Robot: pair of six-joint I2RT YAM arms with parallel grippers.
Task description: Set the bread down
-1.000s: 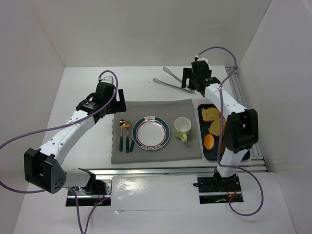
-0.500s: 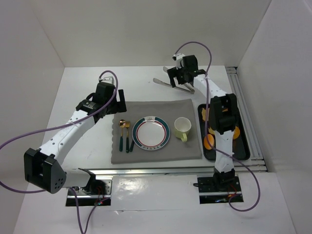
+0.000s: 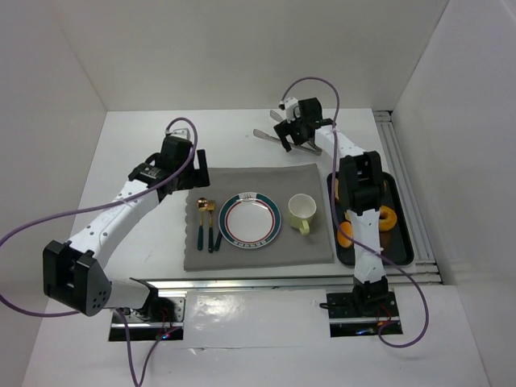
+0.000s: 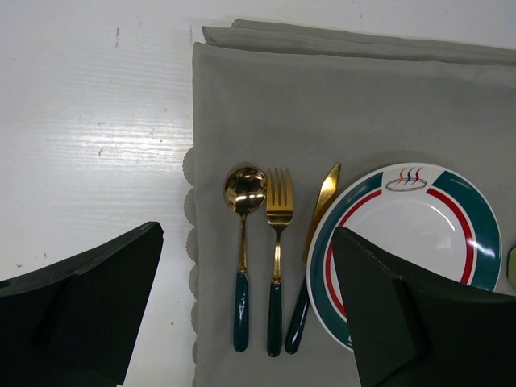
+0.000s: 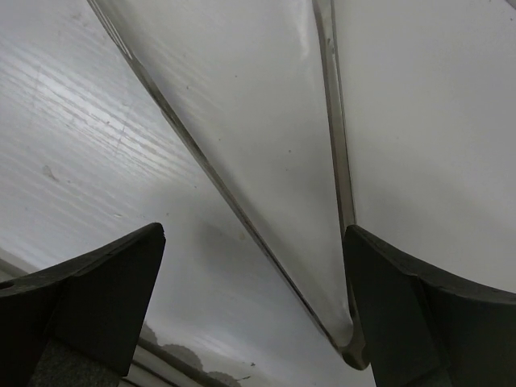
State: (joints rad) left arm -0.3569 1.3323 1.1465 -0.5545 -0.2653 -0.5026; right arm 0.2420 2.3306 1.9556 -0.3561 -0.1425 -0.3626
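Note:
The bread lies in the black tray at the right, and my right forearm hides most of it in the top view. My right gripper is open at the back of the table, over the metal tongs. In the right wrist view the tongs' hinge end lies between the open fingers, close to the right one, not gripped. My left gripper is open and empty above the left edge of the grey mat. The white plate with a green and red rim is empty; it also shows in the left wrist view.
A yellow-green cup stands on the mat right of the plate. A spoon, fork and knife lie left of the plate. An orange and an orange-brown item lie in the tray.
My right arm has moved down and a little left, lowering its gripper over the tongs at the back. The left arm has not moved.

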